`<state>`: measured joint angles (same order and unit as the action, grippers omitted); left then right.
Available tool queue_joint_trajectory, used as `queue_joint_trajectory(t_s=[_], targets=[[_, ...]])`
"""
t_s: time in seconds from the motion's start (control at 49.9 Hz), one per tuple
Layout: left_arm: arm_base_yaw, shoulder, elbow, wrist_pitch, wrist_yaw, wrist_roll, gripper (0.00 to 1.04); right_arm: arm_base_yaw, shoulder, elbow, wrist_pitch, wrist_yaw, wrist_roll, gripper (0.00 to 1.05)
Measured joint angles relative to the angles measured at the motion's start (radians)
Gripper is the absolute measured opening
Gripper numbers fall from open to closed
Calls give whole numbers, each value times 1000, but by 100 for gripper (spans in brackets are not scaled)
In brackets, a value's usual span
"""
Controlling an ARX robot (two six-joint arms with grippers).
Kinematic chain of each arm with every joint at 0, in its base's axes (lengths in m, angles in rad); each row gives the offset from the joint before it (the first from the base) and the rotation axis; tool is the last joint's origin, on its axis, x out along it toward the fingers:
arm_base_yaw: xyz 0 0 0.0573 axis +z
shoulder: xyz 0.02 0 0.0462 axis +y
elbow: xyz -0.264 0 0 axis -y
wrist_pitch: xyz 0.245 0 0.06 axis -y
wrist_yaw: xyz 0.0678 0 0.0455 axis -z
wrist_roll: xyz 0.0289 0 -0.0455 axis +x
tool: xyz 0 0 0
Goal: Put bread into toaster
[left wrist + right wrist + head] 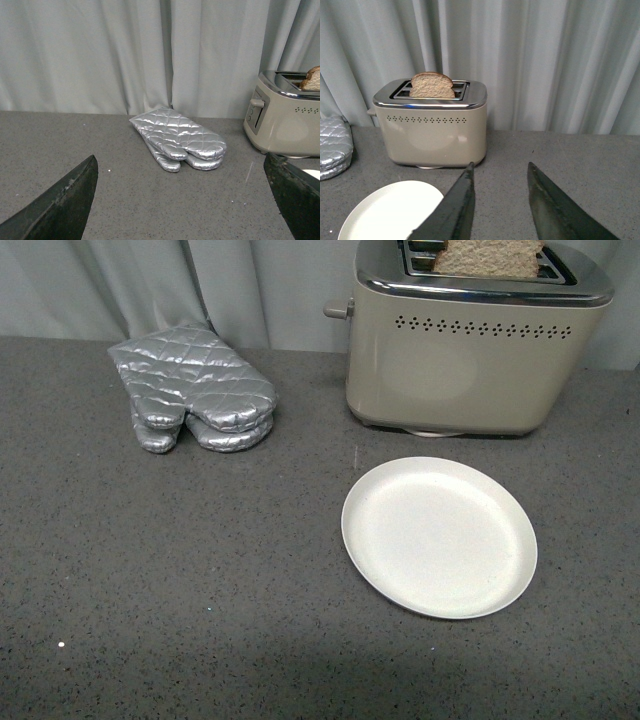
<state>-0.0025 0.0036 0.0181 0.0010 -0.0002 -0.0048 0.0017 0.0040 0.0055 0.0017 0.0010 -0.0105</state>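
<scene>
The beige toaster (465, 350) with a chrome top stands at the back right of the grey counter, its lever knob on its left side. The bread (488, 257), a brown slice, stands upright in the toaster's near slot with its top sticking out. From the right wrist, the bread (432, 86) and toaster (432, 127) appear beyond my right gripper (501, 166), which is open and empty, well above the counter. My left gripper (180, 165) is open wide and empty, with the toaster (282, 117) off to one side. Neither arm shows in the front view.
A white empty plate (438, 536) lies in front of the toaster. A pair of silver quilted oven mitts (195, 387) lies at the back left. Grey curtains hang behind the counter.
</scene>
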Motion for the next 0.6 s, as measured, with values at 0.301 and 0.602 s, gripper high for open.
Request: queue_joint_trajectory(t_s=[0.301,0.602], targets=[[0,0,0,0,0,0,98,0,0,0,0,0,0,96],[0,0,0,0,0,0,98,0,0,0,0,0,4,95]])
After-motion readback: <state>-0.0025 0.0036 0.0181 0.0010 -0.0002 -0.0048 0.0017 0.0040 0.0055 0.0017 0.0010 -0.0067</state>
